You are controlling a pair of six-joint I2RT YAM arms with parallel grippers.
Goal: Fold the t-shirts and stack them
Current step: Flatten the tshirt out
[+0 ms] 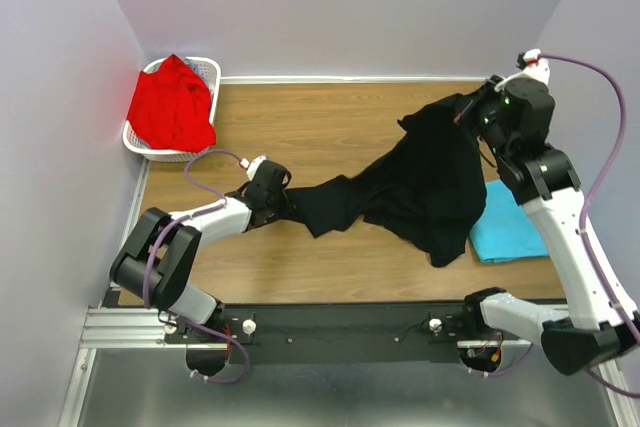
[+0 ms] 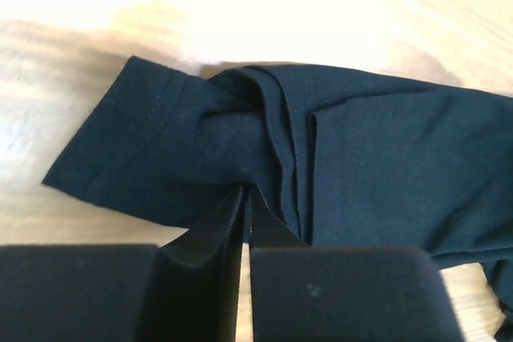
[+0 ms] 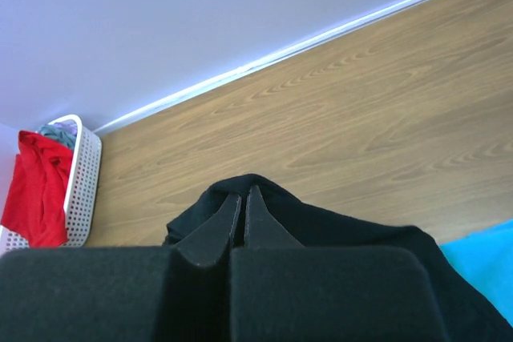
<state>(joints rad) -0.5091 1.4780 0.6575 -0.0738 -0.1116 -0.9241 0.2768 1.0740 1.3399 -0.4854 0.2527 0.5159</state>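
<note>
Red t-shirt (image 1: pixel 172 107) heaped in basket (image 1: pixel 210 69), well beyond left fingers (image 2: pixel 239 198). Only left wrist shows these nearly together, tips pinching fold of black t-shirt (image 1: pixel 430 172) on table (image 1: pixel 330 122). Right fingers (image 3: pixel 237 202) clamped on same shirt, raised; turquoise t-shirt (image 1: pixel 505 227) lies beneath, just right

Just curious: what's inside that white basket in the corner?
A red t-shirt fills the basket and spills over its rim. A scrap of greyish cloth peeks behind; anything underneath is covered.
</note>
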